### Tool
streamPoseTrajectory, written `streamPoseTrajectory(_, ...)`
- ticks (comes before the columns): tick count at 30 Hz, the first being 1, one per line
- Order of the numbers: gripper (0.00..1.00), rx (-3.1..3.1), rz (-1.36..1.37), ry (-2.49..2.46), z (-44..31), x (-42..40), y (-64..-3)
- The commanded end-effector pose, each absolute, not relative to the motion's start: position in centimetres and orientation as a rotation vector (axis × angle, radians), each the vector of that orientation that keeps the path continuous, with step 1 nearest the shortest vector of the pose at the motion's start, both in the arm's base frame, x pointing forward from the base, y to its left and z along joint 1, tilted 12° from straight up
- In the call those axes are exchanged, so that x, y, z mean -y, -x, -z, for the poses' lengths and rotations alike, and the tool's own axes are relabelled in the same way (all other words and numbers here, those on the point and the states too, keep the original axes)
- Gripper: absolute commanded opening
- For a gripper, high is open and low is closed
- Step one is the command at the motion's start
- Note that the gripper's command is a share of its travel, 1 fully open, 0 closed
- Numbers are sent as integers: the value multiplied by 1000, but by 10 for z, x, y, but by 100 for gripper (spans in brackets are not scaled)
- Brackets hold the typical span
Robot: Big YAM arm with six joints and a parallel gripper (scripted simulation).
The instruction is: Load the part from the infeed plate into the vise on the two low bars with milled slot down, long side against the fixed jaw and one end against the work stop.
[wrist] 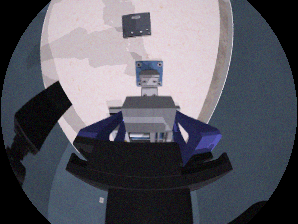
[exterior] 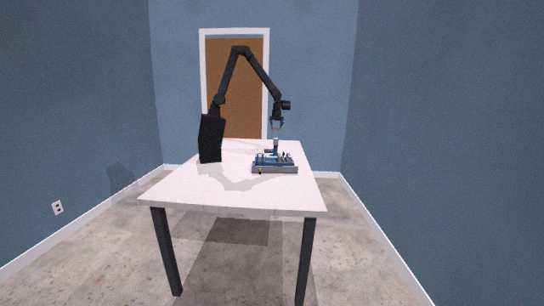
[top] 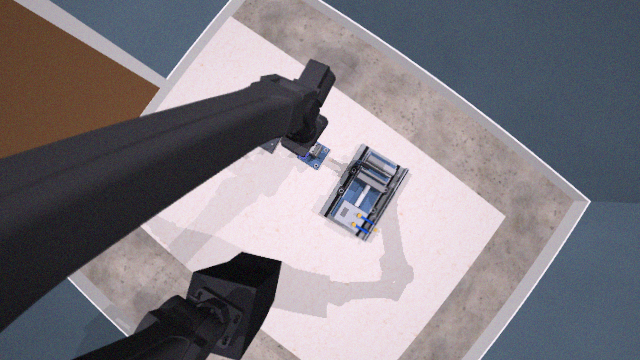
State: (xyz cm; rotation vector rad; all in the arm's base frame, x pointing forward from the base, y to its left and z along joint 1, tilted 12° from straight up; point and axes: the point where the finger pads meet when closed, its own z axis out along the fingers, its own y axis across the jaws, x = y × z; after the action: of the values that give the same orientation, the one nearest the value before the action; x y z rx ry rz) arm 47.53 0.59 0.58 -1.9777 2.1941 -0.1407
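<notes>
My gripper (exterior: 276, 124) (wrist: 149, 112) is shut on the part, a grey block (wrist: 149, 106) held crosswise between the blue fingers. It hangs above the V-block, with a gap beneath it in the exterior view. The V-block (exterior: 275, 142) (wrist: 149, 79) is grey on a blue base and shows no part in it. The vise (top: 365, 192) (exterior: 274, 169) stands open beside it, its jaws at the end away from the yellow air fittings. Where the part's milled slot faces I cannot tell. The part's underside is hidden in the wrist view.
The dark infeed plate (wrist: 136, 26) lies beyond the V-block with nothing on it; the arm mostly hides it in the top view. The black arm base (top: 235, 305) (exterior: 212, 138) stands at the table's side. Blue hoses stick up at the vise's cylinder end.
</notes>
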Motion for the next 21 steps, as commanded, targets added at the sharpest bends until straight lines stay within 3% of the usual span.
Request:
streamPoseTrajectory(1,0,-2164,181,1962,-24,0,-493)
streamPoseTrajectory(21,0,-2296,141,1826,-15,16,-497)
